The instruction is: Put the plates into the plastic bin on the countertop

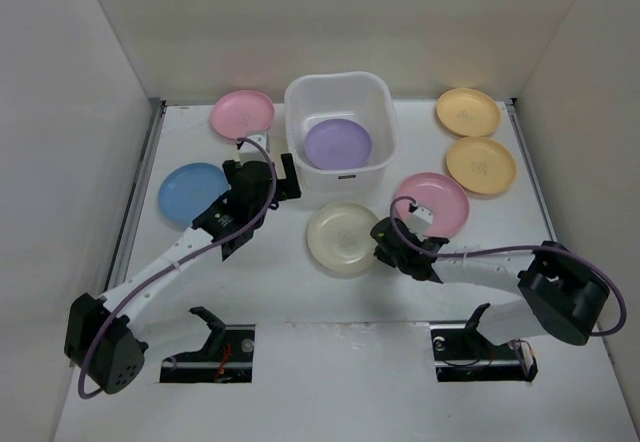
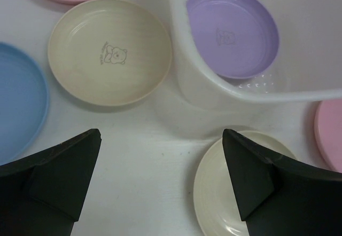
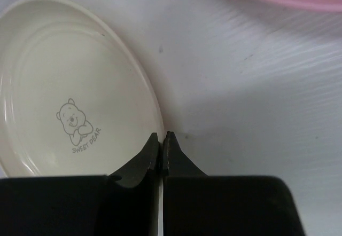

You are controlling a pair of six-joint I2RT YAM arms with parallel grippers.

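The translucent plastic bin [image 1: 340, 80] stands at the back middle with a purple plate [image 1: 337, 143] inside. My right gripper [image 1: 380, 232] is shut on the right rim of a cream plate [image 1: 340, 237], which lies on the countertop [image 1: 300, 292]; the right wrist view shows the fingers pinching that rim [image 3: 162, 135]. My left gripper [image 1: 288, 180] is open and empty just left of the bin. In the left wrist view it [image 2: 161, 134] hovers over bare countertop, with a second cream plate [image 2: 109, 52] ahead and the bin [image 2: 214, 81] beside it.
A pink plate [image 1: 242, 113] and a blue plate [image 1: 190, 190] lie at the left. Another pink plate [image 1: 435, 202] lies right of my right gripper. Two yellow-orange plates [image 1: 468, 111] [image 1: 481, 164] lie at the back right. White walls enclose the surface.
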